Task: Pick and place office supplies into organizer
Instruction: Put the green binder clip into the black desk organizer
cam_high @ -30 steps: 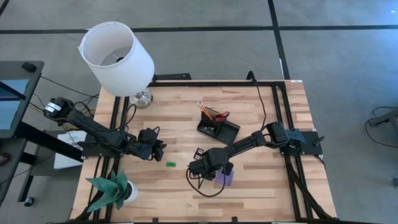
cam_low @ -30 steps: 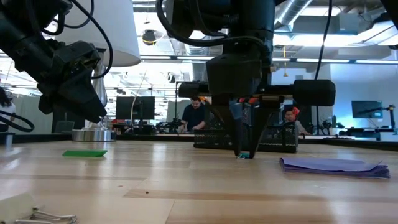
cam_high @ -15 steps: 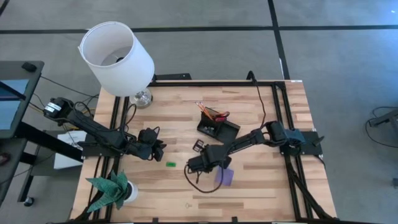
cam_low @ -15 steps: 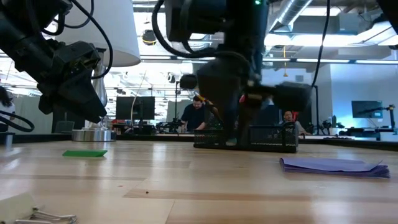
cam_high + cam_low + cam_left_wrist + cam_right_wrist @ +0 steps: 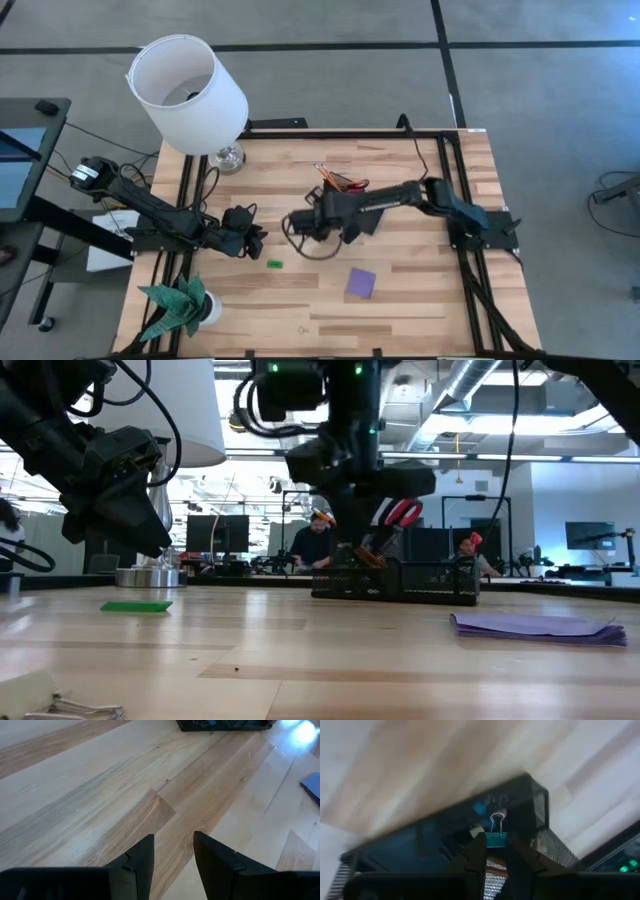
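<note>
Right gripper [image 5: 491, 851] over the organizer [image 5: 445, 835], jaws clamped on a teal binder clip [image 5: 495, 836]; left gripper [image 5: 172, 854] jaws apart.

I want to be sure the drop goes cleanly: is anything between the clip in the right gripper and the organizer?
Nothing visible is in the way. The right gripper holds the teal binder clip directly over the organizer, with only air between them. The scissors stand in its back section.

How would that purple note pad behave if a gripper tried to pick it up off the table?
The purple note pad lies flat and thin, so fingers would probably struggle to get under it. In the low view its sheets fan slightly, so it likely flexes and may slide on the wood.
</note>
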`<state>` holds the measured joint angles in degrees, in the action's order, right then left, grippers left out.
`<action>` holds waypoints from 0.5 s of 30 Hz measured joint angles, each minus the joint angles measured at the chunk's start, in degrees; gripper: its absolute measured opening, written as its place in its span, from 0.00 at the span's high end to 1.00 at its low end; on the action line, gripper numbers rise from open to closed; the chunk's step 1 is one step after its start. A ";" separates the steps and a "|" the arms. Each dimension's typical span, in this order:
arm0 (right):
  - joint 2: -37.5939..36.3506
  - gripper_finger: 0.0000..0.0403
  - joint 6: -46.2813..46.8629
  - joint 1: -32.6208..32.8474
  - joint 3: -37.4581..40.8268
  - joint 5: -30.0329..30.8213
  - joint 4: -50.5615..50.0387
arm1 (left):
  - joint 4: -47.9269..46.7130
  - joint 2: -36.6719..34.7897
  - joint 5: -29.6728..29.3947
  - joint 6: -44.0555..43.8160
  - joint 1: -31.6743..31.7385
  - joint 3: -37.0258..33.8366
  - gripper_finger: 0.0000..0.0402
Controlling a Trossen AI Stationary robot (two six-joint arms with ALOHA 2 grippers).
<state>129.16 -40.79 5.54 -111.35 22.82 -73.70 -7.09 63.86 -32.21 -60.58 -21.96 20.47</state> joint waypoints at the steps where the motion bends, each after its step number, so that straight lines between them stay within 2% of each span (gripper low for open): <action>1: 0.00 0.87 0.47 -0.82 0.00 0.00 -0.03 | 0.00 0.00 0.00 0.00 0.00 0.00 0.68; 8: 0.00 0.87 1.53 -3.82 0.02 -0.03 2.84 | 0.00 0.00 0.00 0.33 0.00 0.00 0.68; 15: 0.76 0.77 1.33 -3.87 0.12 -0.23 5.47 | 0.02 0.01 0.02 0.33 0.00 0.00 0.68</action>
<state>129.92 -39.46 1.67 -111.23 22.59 -68.23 -7.07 63.87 -32.18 -60.25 -21.96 20.47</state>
